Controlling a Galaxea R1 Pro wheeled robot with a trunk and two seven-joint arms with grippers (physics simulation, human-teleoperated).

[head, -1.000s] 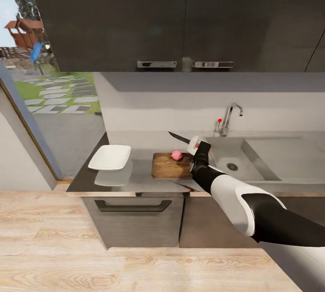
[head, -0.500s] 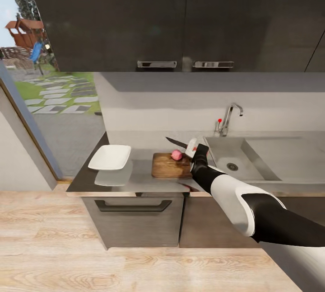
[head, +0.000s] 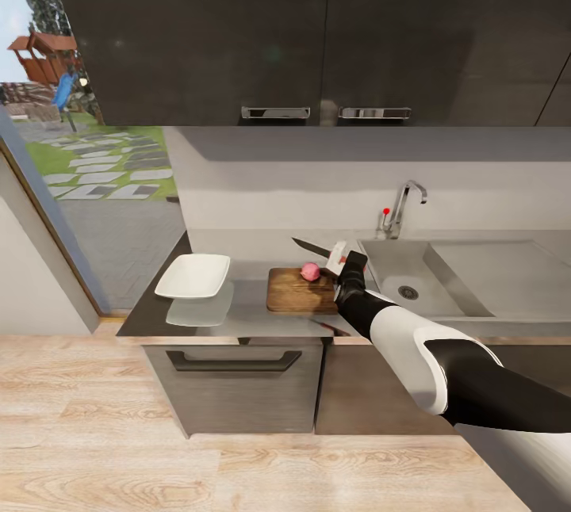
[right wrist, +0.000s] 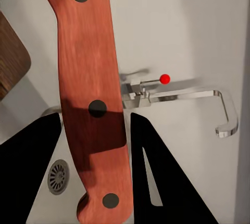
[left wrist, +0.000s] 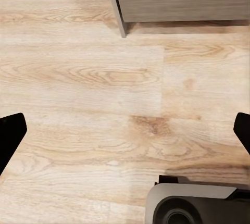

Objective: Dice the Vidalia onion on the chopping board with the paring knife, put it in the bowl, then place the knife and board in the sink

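A small pink Vidalia onion (head: 310,272) rests on the far right part of the dark wooden chopping board (head: 295,295), which lies on the grey countertop (head: 246,314). My right gripper (head: 342,261) is shut on the paring knife (head: 316,248), just right of the onion. The dark blade points left, above and behind the onion. In the right wrist view the knife's red-brown riveted handle (right wrist: 89,94) runs between the black fingers (right wrist: 166,182) of the right gripper (right wrist: 94,125). The white bowl (head: 193,275) stands left of the board. The sink (head: 412,282) lies to the right. My left gripper (left wrist: 125,130) hangs open over the floor.
A chrome tap (head: 401,211) with a red knob (right wrist: 165,78) stands behind the basin, and the drain (right wrist: 58,176) shows beside the handle. Dark wall cabinets (head: 317,28) hang above the counter. A window wall (head: 47,203) is on the left, and the robot base (left wrist: 198,206) sits on wood floor.
The right gripper with the knife has dropped slightly and shifted a little left toward the onion. The onion, board and bowl have stayed put.
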